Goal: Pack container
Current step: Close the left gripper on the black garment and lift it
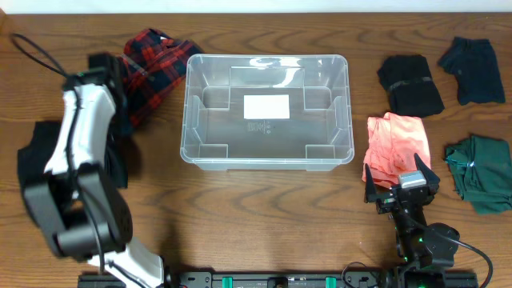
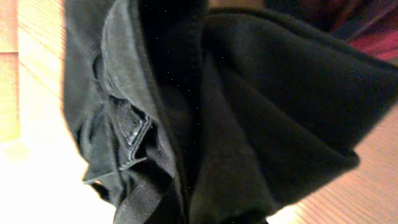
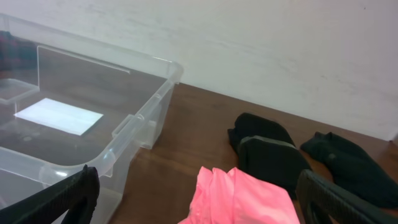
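Observation:
The clear plastic container (image 1: 346,112) stands at the table's middle with only a white label (image 1: 266,106) on its base; its near corner (image 3: 144,106) shows in the right wrist view. My left gripper (image 1: 120,116) is at the left, lifting a black garment (image 1: 32,152). That black cloth (image 2: 261,112) fills the left wrist view and hides the fingers, with the gripper shut on it. My right gripper (image 1: 402,186) stands open high above the near edge of a pink garment (image 1: 396,140), (image 3: 249,199), with nothing between its fingers (image 3: 68,199).
A red plaid garment (image 1: 156,60) lies left of the container, behind my left arm. To the right lie a folded black piece (image 1: 410,84), a dark teal piece (image 1: 472,70) and a green one (image 1: 480,172). A pale wall (image 3: 280,50) runs behind the table.

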Tool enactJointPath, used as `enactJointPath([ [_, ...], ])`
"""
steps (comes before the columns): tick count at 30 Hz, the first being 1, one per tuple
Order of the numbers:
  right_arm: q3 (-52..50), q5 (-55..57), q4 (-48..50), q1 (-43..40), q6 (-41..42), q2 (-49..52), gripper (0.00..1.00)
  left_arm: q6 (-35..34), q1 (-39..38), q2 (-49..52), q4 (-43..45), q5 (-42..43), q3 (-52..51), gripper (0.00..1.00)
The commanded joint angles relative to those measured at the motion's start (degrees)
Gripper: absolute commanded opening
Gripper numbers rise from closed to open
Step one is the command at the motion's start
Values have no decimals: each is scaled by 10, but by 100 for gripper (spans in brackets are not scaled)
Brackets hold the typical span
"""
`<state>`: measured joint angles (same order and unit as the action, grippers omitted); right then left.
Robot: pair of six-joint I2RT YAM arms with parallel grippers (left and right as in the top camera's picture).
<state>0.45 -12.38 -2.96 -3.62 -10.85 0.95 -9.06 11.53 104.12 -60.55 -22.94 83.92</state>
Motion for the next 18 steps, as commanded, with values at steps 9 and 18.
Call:
enactJointPath([
  [9,-1,1,-2,-8,-4,-3,99,-16,0,-118,-136,199,150,6],
  [18,-1,1,-2,-8,-4,-3,99,35,0,-136,-238,286,250,6],
])
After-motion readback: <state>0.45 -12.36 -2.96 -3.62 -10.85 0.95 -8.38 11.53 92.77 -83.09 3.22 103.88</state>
